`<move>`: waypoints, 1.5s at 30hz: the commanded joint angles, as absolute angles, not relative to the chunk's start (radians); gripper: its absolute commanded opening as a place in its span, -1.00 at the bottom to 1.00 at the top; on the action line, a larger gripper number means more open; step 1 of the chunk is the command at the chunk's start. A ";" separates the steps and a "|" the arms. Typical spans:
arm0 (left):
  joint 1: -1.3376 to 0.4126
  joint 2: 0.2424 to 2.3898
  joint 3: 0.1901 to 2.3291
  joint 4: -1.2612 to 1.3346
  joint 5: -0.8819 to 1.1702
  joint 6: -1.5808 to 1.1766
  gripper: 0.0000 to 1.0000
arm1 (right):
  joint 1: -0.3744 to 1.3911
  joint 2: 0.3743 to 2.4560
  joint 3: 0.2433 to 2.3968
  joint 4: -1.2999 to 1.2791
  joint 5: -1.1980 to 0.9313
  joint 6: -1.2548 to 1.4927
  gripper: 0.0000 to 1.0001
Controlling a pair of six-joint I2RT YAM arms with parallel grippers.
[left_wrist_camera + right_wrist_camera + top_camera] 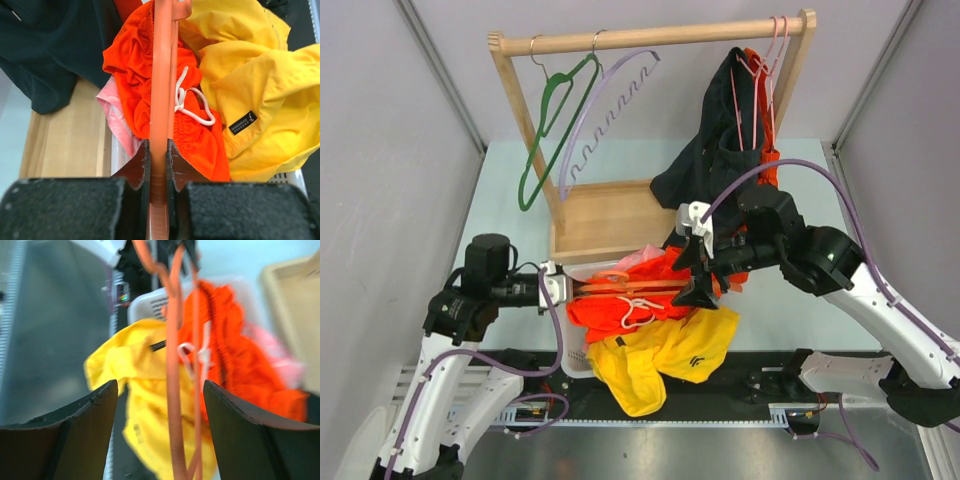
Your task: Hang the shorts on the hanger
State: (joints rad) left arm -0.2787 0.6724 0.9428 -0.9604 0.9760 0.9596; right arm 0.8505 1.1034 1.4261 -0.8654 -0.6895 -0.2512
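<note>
The bright orange shorts (620, 308) with a white drawstring (636, 310) lie in the white basket (571, 352) on other clothes. The thin orange hanger (630, 287) lies level over them. My left gripper (563, 288) is shut on the hanger's left end; in the left wrist view the hanger (161, 100) runs up from between the jaws over the shorts (135, 70). My right gripper (697, 272) is open around the hanger's right end. In the right wrist view the hanger's bars (175, 390) pass between the wide-apart fingers (90, 425), with the shorts (235, 355) behind.
Yellow shorts (660, 360) hang over the basket's front. A pink cloth (638, 260) lies behind. A wooden rack (650, 38) carries a green hanger (552, 120), a lilac hanger (605, 110), and dark and red-orange garments (720, 150). Its wooden base (605, 220) is behind the basket.
</note>
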 commanded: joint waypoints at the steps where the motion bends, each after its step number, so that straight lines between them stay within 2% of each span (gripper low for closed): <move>1: -0.285 0.679 0.986 -0.894 1.028 0.847 -1.00 | 0.902 1.175 1.535 -0.781 -0.516 -0.399 0.47; 7: -0.304 0.745 1.032 -0.916 0.983 0.802 -1.00 | 1.002 1.313 1.627 -0.805 -0.450 -0.531 0.34; 12: -0.316 0.756 1.039 -0.907 0.948 0.782 -1.00 | 1.023 1.379 1.664 -0.821 -0.465 -0.571 -0.04; 13: -0.321 0.756 1.037 -0.897 0.931 0.769 -1.00 | 1.023 1.388 1.672 -0.828 -0.471 -0.583 -0.14; 15: -0.324 0.762 1.038 -0.891 0.925 0.746 -0.99 | 1.023 1.394 1.681 -0.851 -0.485 -0.595 -0.61; 16: -0.324 0.762 1.040 -0.891 0.920 0.739 -0.99 | 1.023 1.391 1.681 -0.859 -0.488 -0.598 -0.92; 17: -0.324 0.767 1.042 -0.893 0.917 0.729 -0.94 | 1.023 1.388 1.680 -0.870 -0.482 -0.597 -1.00; 18: -0.324 0.765 1.042 -0.893 0.914 0.721 -0.72 | 1.022 1.369 1.669 -0.876 -0.474 -0.597 -1.00; 21: -0.319 0.756 1.034 -0.897 0.873 0.687 -0.29 | 1.008 1.319 1.648 -0.908 -0.446 -0.606 -1.00; 24: -0.275 0.746 1.013 -0.946 0.876 0.722 -0.16 | 1.000 1.252 1.634 -0.983 -0.413 -0.630 -1.00; 29: -0.161 0.755 0.997 -1.064 0.890 0.854 -0.10 | 0.997 1.152 1.631 -1.091 -0.403 -0.634 -1.00; 35: -0.155 0.804 0.971 -1.161 0.841 1.003 0.13 | 0.999 1.129 1.595 -1.117 -0.403 -0.649 -1.00; 45: -0.156 0.857 0.908 -1.098 0.787 0.977 -0.07 | 0.969 1.173 1.552 -1.034 -0.383 -0.706 -1.00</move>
